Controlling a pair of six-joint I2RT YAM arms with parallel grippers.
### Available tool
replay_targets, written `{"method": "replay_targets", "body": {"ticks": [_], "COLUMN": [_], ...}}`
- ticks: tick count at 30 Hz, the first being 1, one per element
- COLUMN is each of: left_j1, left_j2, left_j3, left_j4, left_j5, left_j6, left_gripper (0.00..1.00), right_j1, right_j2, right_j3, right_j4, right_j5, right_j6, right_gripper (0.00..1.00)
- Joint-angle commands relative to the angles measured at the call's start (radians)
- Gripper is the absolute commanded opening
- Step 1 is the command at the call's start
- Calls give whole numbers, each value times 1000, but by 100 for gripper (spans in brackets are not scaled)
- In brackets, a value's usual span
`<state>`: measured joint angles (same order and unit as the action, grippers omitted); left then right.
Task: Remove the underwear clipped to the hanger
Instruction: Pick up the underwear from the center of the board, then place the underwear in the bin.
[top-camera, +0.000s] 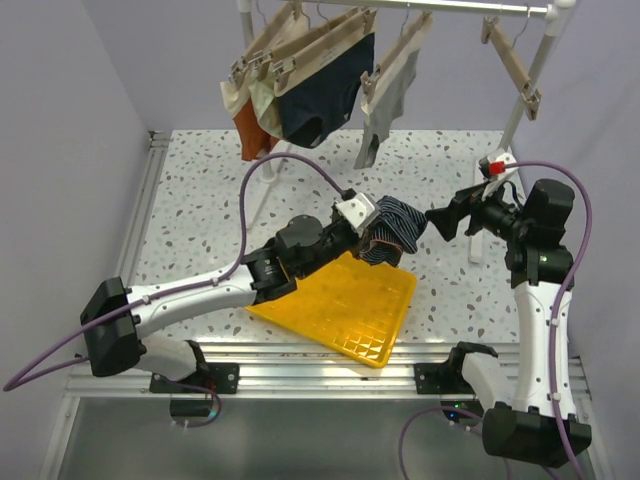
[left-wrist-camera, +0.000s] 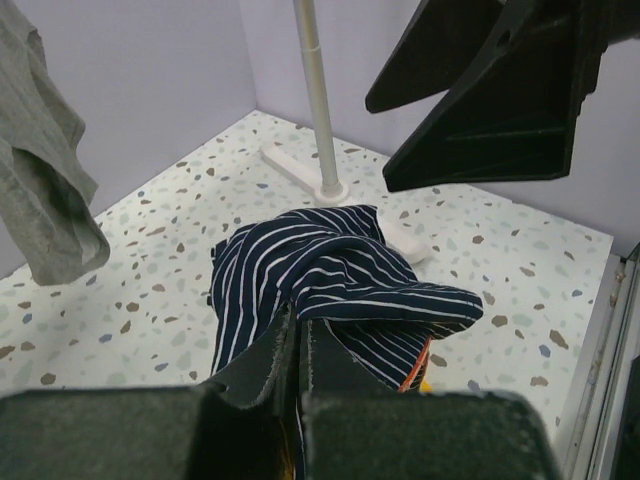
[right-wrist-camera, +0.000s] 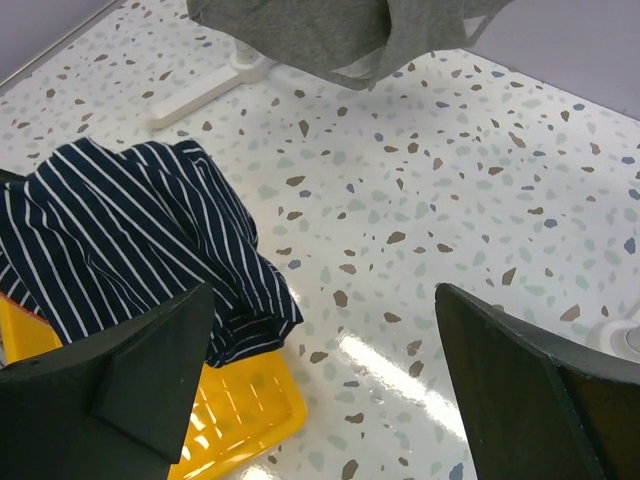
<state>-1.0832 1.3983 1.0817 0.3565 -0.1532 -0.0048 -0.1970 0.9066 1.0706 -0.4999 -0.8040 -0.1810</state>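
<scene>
The left gripper (top-camera: 382, 232) had its jaws clamped on the striped navy briefs (top-camera: 392, 232), held over the yellow tray (top-camera: 350, 305). The right gripper (top-camera: 440, 222) waited beside them, jaws wide open, empty.

Speckled desk (top-camera: 200, 210) with a tray and a rack on it

A yellow tray (top-camera: 345, 305) lies flat near the desk's front edge, turned at an angle. Behind it, the white feet of a clothes rack (top-camera: 262, 190) stand on the terrazzo-patterned surface, toward the back.
</scene>
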Motion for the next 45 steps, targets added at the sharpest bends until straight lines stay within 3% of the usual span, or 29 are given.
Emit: {"method": "replay_targets", "body": {"ticks": [1,9,24,40,43,45], "left_j1": [-3,-3,-3,-3,-3,-1], "left_j2": [-45,-199,-453,-397,-395,-403], "left_j3": [-32,-111,-209,-411,-434,-444], "left_j4": [-5,-85,-439,-317,-314,-300], "left_j5": [-25,-32,73,93,41,-5], "left_j6": [49,103,108,-63,-80,-87], "left_gripper": [0,0,0,0,18,45], "right_j1": [1,7,74,189,218,238], "right_j2": [-8,11,41,104,126,147], "right_j3": [-4,-11,-37,9,32,48], "right_j4": [17,12,52,76,115,127], "right_j5": [-12,-26,-37,-17,-11,-3], "right_j6": [-14,-15,-2,8,43,64], "right_gripper": [95,95,95,95,95,95]}}
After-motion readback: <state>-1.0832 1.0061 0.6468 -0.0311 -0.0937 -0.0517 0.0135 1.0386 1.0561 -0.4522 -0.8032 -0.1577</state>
